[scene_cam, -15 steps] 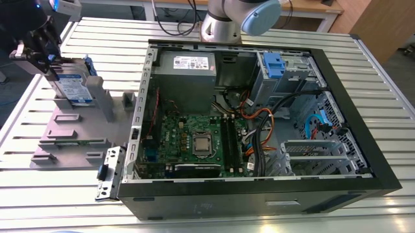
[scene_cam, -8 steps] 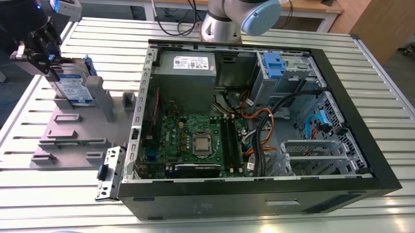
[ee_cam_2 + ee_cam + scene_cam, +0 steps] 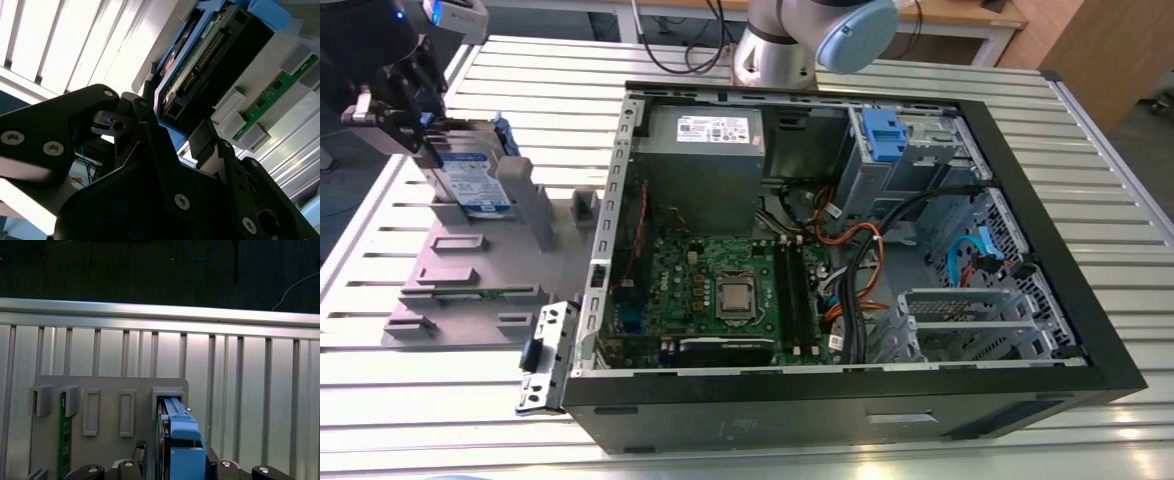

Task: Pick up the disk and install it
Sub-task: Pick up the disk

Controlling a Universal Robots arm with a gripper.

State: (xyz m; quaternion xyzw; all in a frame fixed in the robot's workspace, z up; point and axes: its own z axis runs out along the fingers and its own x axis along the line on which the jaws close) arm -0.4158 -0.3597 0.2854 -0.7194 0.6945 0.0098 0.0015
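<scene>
Exterior view: the black hand (image 3: 403,112) sits over the disk (image 3: 470,172), which stands upright in a grey slotted holder (image 3: 467,270) on the ribbed metal counter (image 3: 400,400). Second wrist view: the hand (image 3: 172,116) straddles the disk's (image 3: 210,55) blue plastic frame. First wrist view: the same straddle, and whether the hand grips cannot be told.

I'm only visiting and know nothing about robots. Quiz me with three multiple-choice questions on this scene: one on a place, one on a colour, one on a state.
1. Where is the disk? A) standing in the grey holder beside the computer case B) inside that case C) on the floor
2. What colour is the disk's frame? A) red B) blue C) yellow
3. The computer case is: A) closed B) upside down C) open
Answers: 1 A, it stands in the holder, on the exterior view's left of the case. 2 B, blue shows in both wrist views. 3 C, its motherboard lies exposed.
</scene>
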